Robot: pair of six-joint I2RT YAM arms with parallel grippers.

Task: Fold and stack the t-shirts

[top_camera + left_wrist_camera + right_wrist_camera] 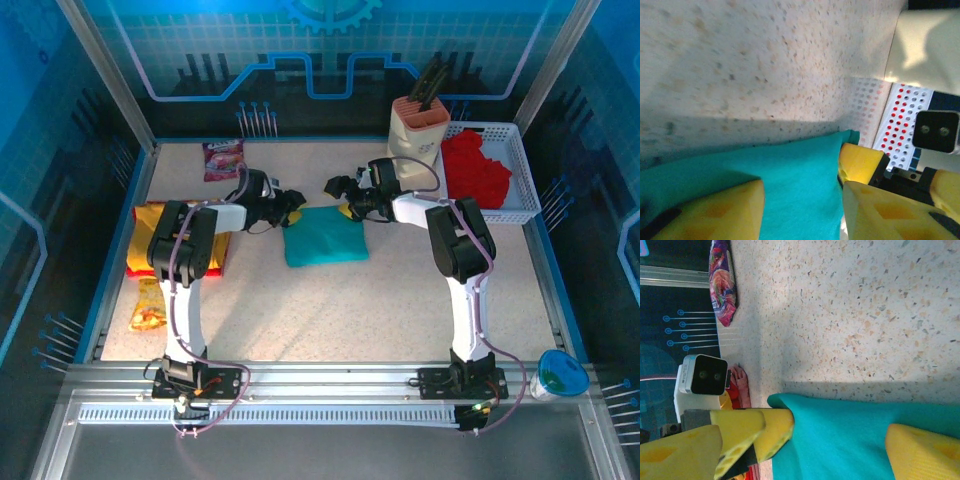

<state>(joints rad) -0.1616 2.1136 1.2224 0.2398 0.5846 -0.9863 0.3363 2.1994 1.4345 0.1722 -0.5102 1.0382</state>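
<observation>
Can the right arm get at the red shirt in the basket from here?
Probably yes: the red shirt lies uncovered in the open-topped basket beside that arm, though the right hand straddles the teal shirt.

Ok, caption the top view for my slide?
Left gripper and right gripper over the far edge of the folded teal t-shirt.

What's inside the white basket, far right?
The basket holds crumpled red cloth that fills most of it, leaving a bare strip along the right edge. Whether it is one tee or several cannot be told, and the basket floor under the heap is covered.
</observation>
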